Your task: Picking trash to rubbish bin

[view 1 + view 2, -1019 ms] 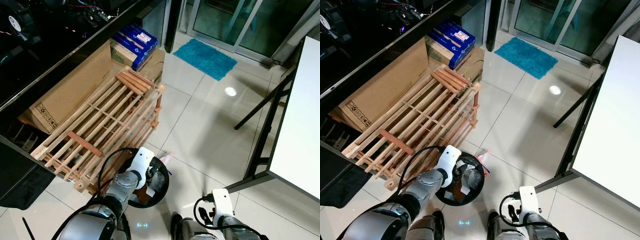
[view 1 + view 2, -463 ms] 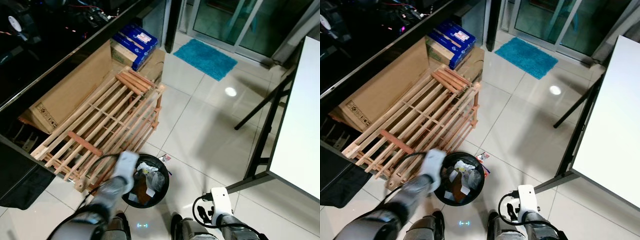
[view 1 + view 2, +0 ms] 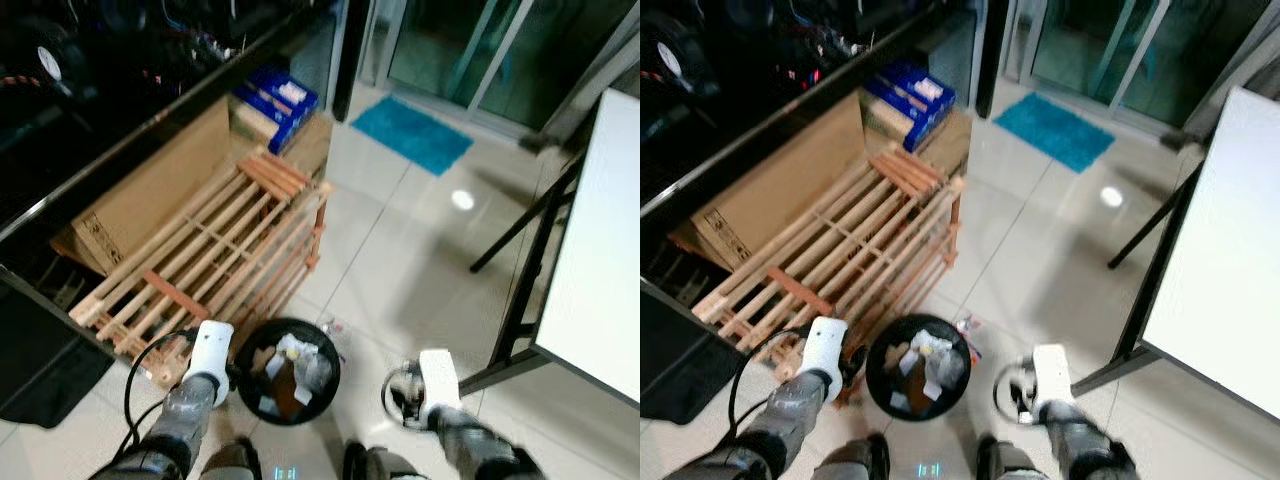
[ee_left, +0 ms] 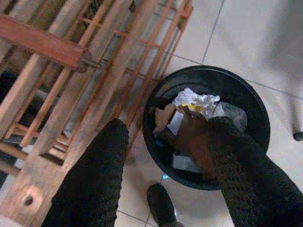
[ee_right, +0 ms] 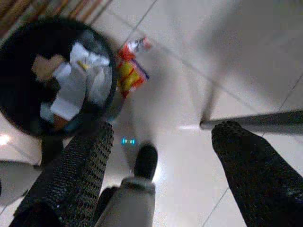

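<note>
Black round bin (image 3: 289,370), crumpled paper (image 4: 198,101) inside.

Head views overhead; both wrist views share bin (image 4: 208,132).

Open tiled floor (image 3: 420,260) right of bin (image 3: 290,370); wooden rack (image 3: 215,255) left.

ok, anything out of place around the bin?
Yes: a red and yellow wrapper lies on the floor tiles just outside the bin, by its rim, not in it. The bin itself stands upright with paper scraps inside. The wooden rack beside it stands upright next to the boxes.
</note>
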Controlling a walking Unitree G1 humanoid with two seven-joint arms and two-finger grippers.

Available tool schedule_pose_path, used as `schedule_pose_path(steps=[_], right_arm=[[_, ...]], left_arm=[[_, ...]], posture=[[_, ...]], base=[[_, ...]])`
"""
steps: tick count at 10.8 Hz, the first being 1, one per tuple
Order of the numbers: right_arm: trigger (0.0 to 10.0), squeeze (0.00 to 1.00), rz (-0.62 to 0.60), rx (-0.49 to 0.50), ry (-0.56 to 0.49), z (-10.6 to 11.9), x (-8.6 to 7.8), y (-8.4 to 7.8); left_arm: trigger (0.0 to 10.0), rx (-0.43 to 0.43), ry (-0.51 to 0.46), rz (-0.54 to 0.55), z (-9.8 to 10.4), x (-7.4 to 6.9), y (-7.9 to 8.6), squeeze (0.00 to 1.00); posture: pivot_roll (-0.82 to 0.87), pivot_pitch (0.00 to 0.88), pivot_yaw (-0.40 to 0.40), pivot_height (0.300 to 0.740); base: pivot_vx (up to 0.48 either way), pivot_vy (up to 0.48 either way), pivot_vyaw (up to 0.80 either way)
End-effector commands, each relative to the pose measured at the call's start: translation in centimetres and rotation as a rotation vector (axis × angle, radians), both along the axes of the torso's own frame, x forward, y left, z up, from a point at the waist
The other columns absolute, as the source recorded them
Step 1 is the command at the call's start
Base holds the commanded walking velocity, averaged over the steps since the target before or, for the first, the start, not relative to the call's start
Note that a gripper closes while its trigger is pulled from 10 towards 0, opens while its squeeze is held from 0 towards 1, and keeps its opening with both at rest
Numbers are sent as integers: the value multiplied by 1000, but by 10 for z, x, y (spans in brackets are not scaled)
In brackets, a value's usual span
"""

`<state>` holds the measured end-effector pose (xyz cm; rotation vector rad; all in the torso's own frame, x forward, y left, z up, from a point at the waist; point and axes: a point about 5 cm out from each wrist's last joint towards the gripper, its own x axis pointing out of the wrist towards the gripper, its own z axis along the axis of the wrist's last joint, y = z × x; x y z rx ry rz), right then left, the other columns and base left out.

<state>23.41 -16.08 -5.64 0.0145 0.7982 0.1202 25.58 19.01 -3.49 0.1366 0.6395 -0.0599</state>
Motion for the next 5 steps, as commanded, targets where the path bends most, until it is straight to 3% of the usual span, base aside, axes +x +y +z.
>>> schedule_pose_path(steps=[1,5], right_arm=[[10000,0,-28,-2,13,-2,-4,-8],[10000,0,-29,-5,-21,4,5,-11]], left_arm=[[10000,-6,15,34,-6,-8,1,0],[10000,8,0,103,-10,-18,8,0]], posture=[[15,82,-71,740],[40,31,-76,740]], base=[[0,0,0],[0,0,0]])
